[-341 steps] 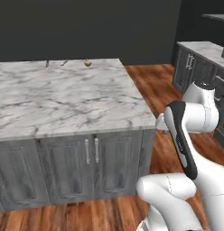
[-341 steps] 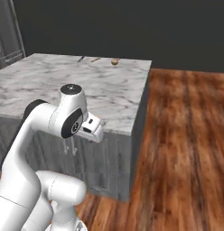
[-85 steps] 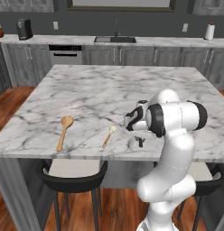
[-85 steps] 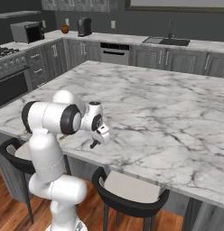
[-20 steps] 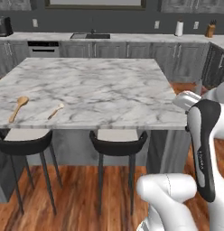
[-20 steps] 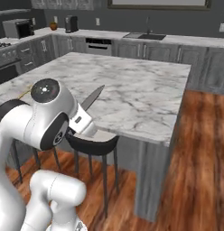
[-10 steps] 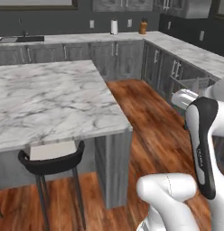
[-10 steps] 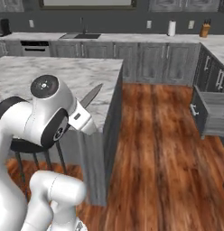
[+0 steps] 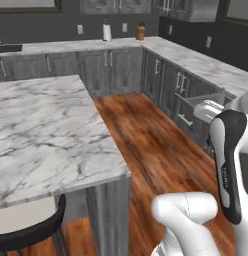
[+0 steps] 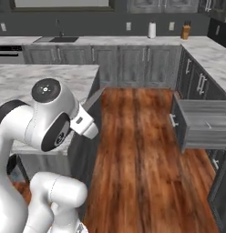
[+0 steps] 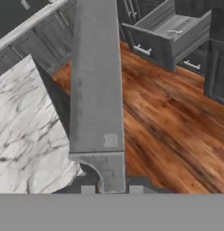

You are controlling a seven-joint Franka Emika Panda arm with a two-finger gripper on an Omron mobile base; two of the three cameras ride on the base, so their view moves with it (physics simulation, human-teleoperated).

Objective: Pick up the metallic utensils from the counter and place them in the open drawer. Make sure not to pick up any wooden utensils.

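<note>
The counter (image 11: pixel 23 135) is seen to the left of the pincer (image 11: pixel 111 189), the open drawer (image 11: pixel 163 38) far ahead to the right. The knife (image 11: pixel 95 90) is gripped between the closed fingers, blade pointing forward.

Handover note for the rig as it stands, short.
Gripper: shut on the knife, with the blade pointing out ahead of the hand.
Open drawer: ahead and to the right across the wood floor, not yet within reach.
Small pale piece: looks to be lying inside the drawer already.
Counter: to the left of the base.
Done: the knife is off the counter.
Left: drive closer to the drawer, lower the knife in, release.
</note>
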